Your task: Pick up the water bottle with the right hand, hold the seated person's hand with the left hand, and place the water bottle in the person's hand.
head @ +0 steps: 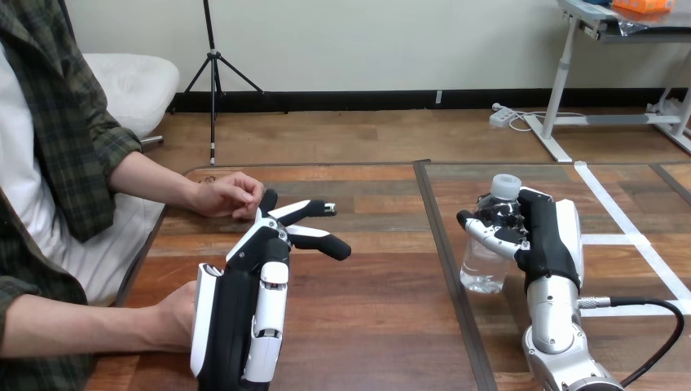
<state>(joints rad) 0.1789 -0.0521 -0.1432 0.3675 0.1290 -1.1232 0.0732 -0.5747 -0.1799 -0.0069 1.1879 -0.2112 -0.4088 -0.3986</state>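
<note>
On the wooden bench [367,309], right side: the right hand [547,244], fingers and thumb curled round a clear water bottle [486,259] with a white cap [506,186], held near upright. Left of centre: the left hand [244,309], fingers straight and spread, tips just beside the person's upper hand [224,195], which rests loosely closed on the bench; contact not discernible. Lower left: the person's lower hand [173,316], lying against the left hand's white back shell and partly hidden behind it.

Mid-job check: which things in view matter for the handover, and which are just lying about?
In the job:
water bottle, gripped by the right hand
left hand, fingers straight, close to the person's upper hand

Likely not:
white tape strips on the table
person's lower hand, resting by the left hand
</note>
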